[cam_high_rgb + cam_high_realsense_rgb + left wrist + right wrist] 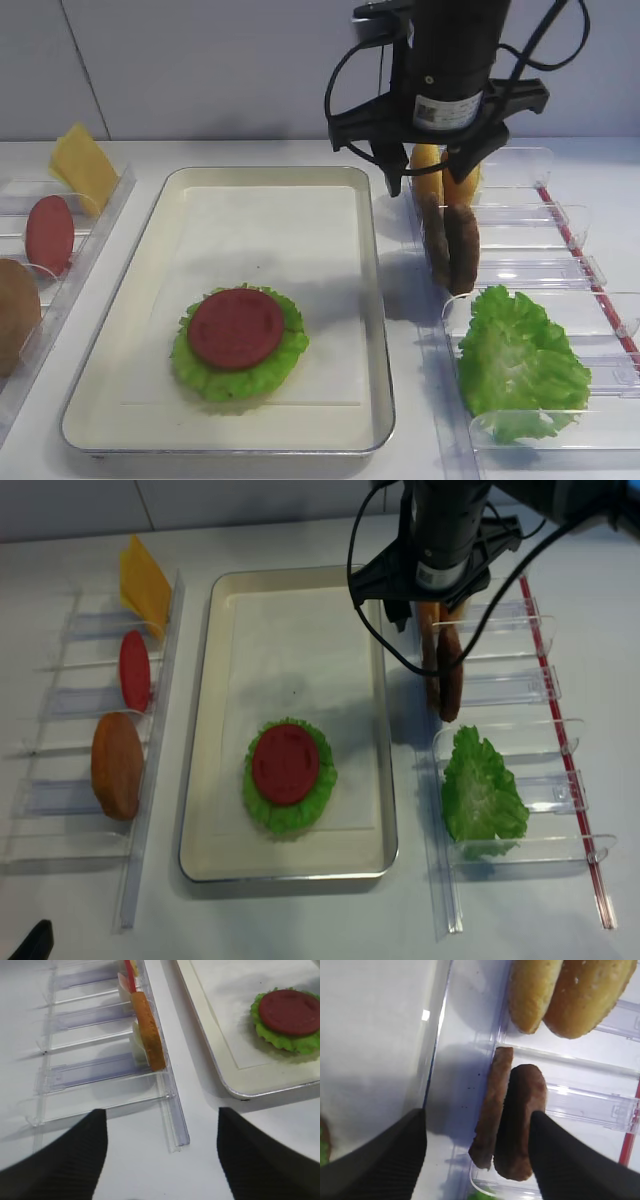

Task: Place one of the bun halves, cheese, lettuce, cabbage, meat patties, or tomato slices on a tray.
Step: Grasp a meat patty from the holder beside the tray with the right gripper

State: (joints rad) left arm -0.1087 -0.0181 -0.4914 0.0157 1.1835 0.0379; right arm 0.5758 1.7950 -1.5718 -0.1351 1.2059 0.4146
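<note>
A: Jaws of the right gripper (477, 1152) are seen spread wide, above both meat patties (512, 1122) standing on edge in the right clear holder (600, 1105). Right finger (565, 1160) is clear of the darker patty; left finger is kept apart.

B: Clamped yet?

A: Not shown. Nothing is lifted.

B: Left gripper (162, 1155)?

A: Parted, nothing held, beside the left holder (100, 1085) with a bun half (149, 1030).

B: Tray (120, 300)?

A: Lettuce (238, 362) topped by a tomato slice (236, 327) is seen on it.
</note>
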